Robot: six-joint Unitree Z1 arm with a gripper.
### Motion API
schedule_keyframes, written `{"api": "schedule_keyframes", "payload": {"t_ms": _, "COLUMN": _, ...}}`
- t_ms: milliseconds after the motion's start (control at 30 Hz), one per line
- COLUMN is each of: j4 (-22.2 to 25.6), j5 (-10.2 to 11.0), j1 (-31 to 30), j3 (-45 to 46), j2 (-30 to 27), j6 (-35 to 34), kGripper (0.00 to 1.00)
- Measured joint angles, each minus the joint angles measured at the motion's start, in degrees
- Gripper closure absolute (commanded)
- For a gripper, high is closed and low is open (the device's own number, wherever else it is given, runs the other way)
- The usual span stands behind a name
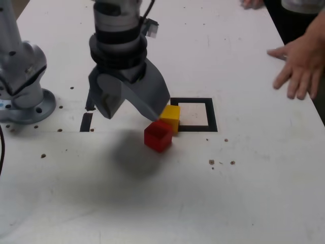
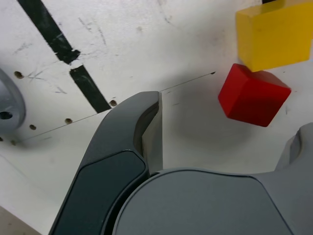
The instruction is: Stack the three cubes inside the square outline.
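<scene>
Right, white tabletop [image 1: 244,203] w/ small holes, black strips [image 1: 86,122]; person's hand [image 1: 299,68] resting at far edge. Red cube [image 1: 158,135] touching yellow cube [image 1: 170,117], both beside square outline [image 1: 212,118]. My gripper [image 1: 133,113] hovers above, jaws apart, empty.

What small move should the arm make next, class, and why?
Probably shift the open pincer toward the exterior view's right and down over the red cube. It holds nothing and hangs just left of that cube, which sits outside the square outline, touching the yellow cube.
</scene>
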Motion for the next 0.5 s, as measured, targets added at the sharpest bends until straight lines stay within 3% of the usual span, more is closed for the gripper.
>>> {"api": "schedule_keyframes", "payload": {"t_ms": 300, "j4": 0.28, "j5": 1.11, "j1": 0.34, "j3": -3.53, "j2": 4.32, "j6": 1.1, "kGripper": 0.07}}
{"api": "schedule_keyframes", "payload": {"t_ms": 500, "j4": 0.71, "j5": 1.35, "j1": 4.21, "j3": -4.62, "j2": 7.49, "j6": 1.25, "kGripper": 0.07}}
